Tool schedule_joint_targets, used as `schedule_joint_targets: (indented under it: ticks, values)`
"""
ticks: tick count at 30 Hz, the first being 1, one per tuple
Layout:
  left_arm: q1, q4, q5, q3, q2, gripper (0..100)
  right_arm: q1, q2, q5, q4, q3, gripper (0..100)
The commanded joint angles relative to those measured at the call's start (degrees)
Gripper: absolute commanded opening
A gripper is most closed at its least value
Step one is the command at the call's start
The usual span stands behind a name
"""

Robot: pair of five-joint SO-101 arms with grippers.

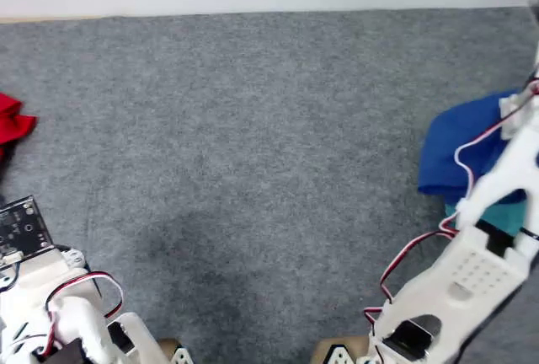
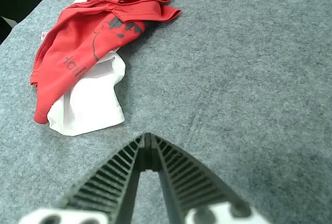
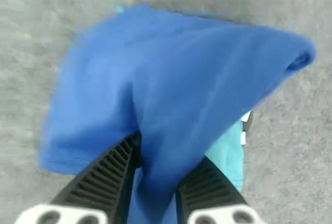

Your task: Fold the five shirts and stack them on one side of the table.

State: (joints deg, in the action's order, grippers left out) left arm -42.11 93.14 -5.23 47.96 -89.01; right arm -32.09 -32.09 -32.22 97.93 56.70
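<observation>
Probably stacking: your right fingers (image 3: 104, 177) pinch the blue shirt (image 3: 181, 79) over the teal one (image 3: 228, 154), left fingers (image 2: 119, 177) pressed together; release it squarely.

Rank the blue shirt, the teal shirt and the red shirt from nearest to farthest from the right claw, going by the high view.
1. blue shirt: at the table's right edge, pinched in the right claw.
2. teal shirt: directly under the blue one, showing on the side toward the arm's base.
3. red shirt: far across the table, at the left edge.
</observation>
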Motion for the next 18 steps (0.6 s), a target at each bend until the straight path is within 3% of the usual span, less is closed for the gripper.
schedule_joint_targets:
  ticks: [1,13,18]
  values:
    - [-0.26,-1.23,-0.62,-0.22,-0.35,0,-3.30,-2.15,-3.16,-3.74,0.53,0.9]
    - [-0.26,-1.23,-0.62,-0.22,-0.35,0,-11.12,-15.08,-9.14,-16.31,0.53,0.9]
    - [-0.26,-1.23,-0.62,-0.22,-0.35,0,-12.18,-16.66,-9.14,-16.92,0.53,0.9]
